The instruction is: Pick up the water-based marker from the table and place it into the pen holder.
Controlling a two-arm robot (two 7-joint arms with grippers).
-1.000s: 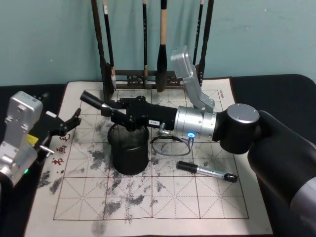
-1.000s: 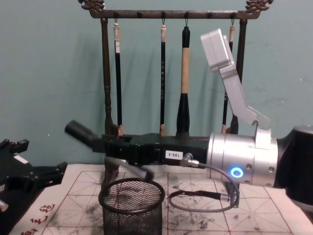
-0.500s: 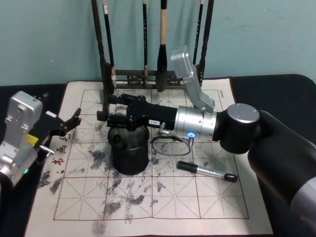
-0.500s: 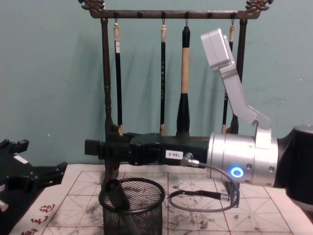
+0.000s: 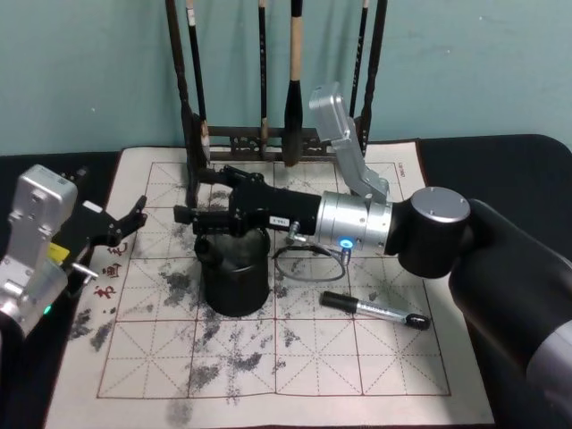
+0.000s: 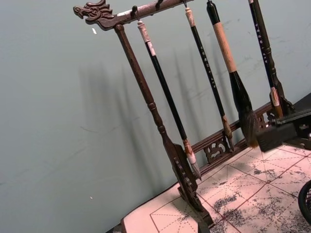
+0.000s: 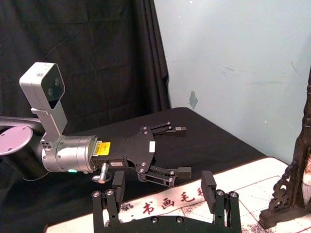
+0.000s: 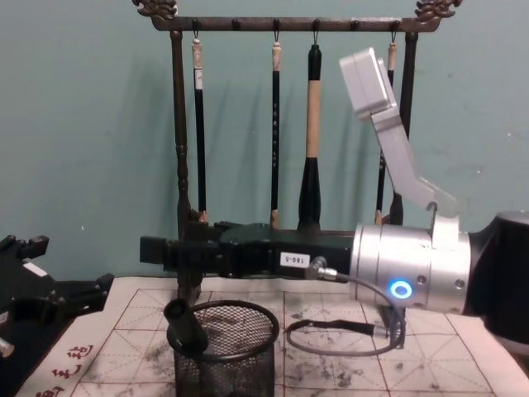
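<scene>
Chest view: water-based marker (image 8: 186,327) standing tilted in the pen holder (image 8: 240,368), black cap up against the rim, just below the right gripper (image 8: 151,251).
Right gripper state: spread wide, gripping nothing; in the right wrist view, both fingers well apart with only air between them.
Right gripper place: stretched level above the holder, tips reaching just past the rim on the side away from its wrist.
Left gripper (image 5: 138,214): parked out beyond the right gripper's tips, well apart from the holder; fingers apart and empty, as seen from the right wrist view.
Done: pick-up and drop both judged complete, going by the marker resting in the cup and free of the jaws.
Left: judged very little, namely drawing the right arm back clear of the rim without knocking the leaning cap.
Pen holder contents: one marker; nothing else made out through the mesh.
Second marker (image 5: 375,311): lying flat on the ink-stained mat of the table (image 5: 357,375), back toward the wrist end of the right arm and below its forearm, outside the holder; no telling whether meant to follow.
Brush rack (image 8: 178,124): upright just beyond the right gripper, brushes (image 8: 312,132) hanging from the top bar, apart from the fingers.
</scene>
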